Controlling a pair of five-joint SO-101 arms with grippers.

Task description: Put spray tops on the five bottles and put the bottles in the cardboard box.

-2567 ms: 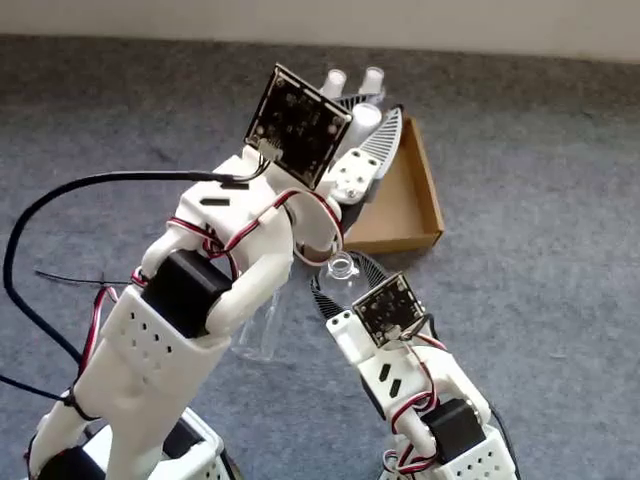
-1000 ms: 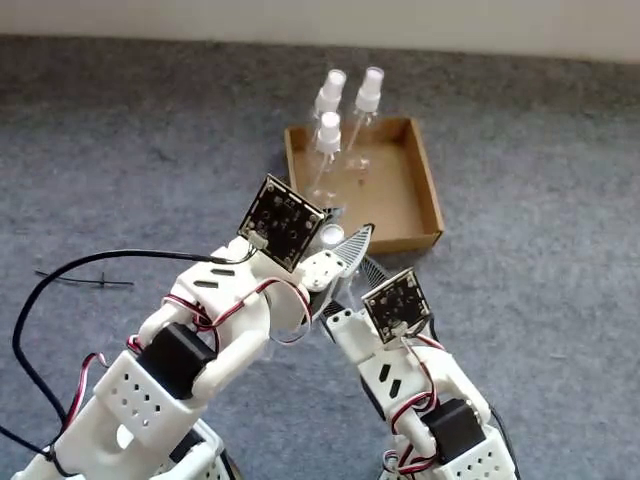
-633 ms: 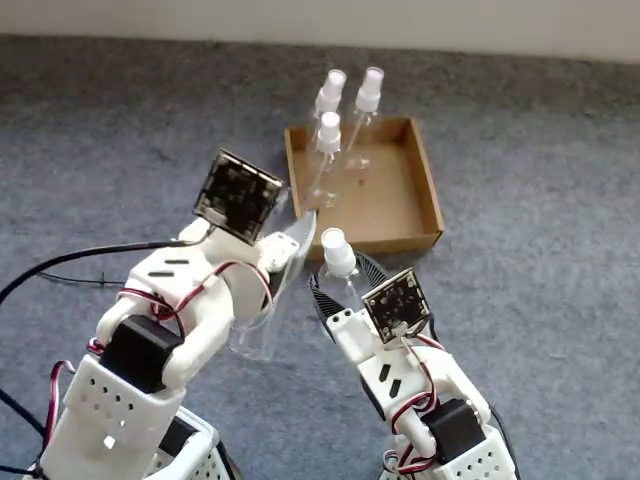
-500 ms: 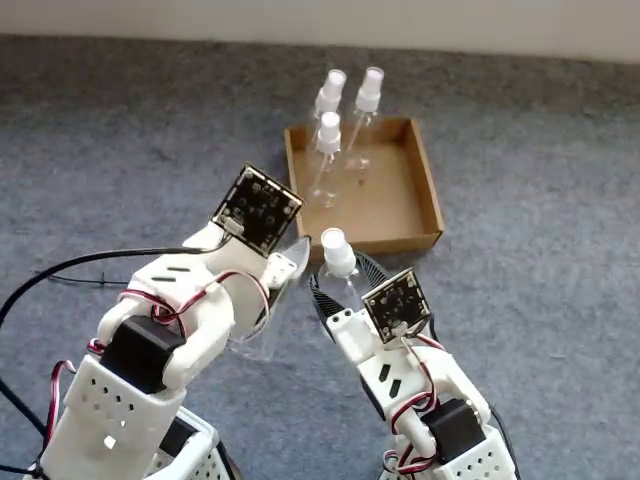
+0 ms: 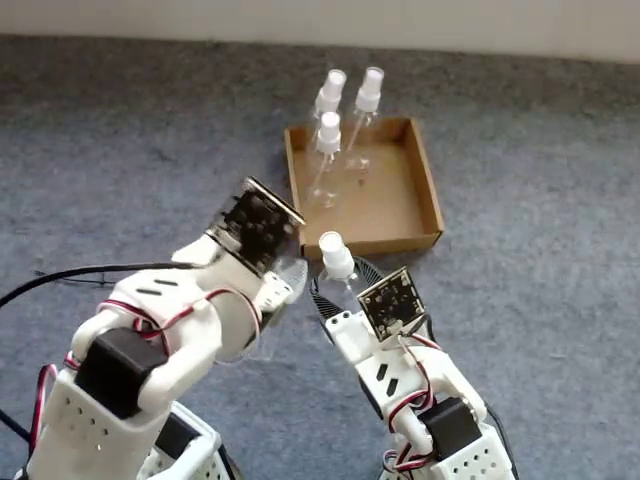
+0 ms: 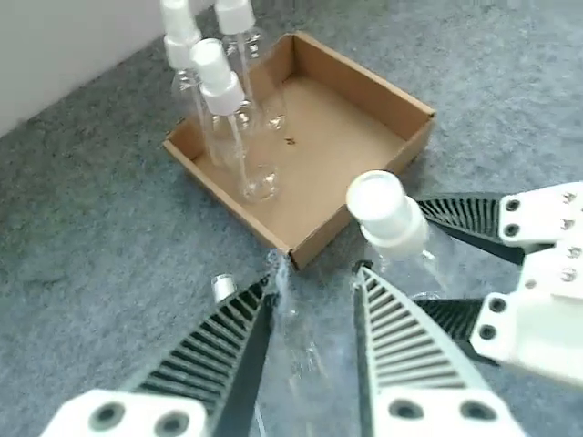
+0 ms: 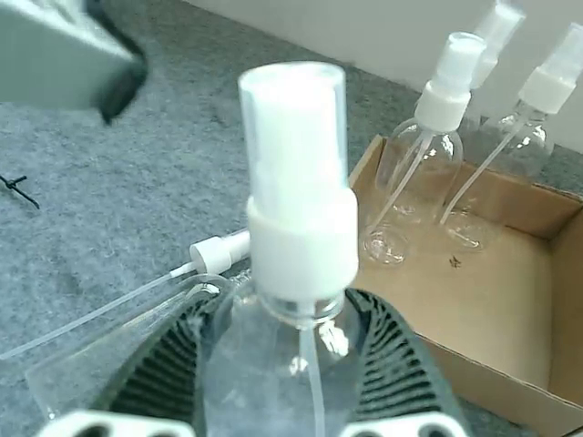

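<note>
- Right gripper point(image 7: 281, 314) — fingers clasp an upright capped bottle point(image 5: 338, 262) beside the cardboard box point(image 5: 405, 215).
- Left gripper point(image 6: 314, 278) — fingers apart over a lying clear bottle point(image 6: 296, 353), its outline hard to see.
- Three bottles point(image 5: 328, 140) stand in the box.

A grey, short-pile carpet point(image 5: 540, 150) covers the whole surface. On it sits a shallow, open box of brown cardboard point(image 5: 428, 190). Near one corner of this box a clear plastic bottle without a top point(image 7: 127, 350) lies on its side. Just beside its neck lies a loose white spray top with a thin tube point(image 7: 214, 255). A small black tie point(image 7: 14, 191) lies well apart from them.
</note>
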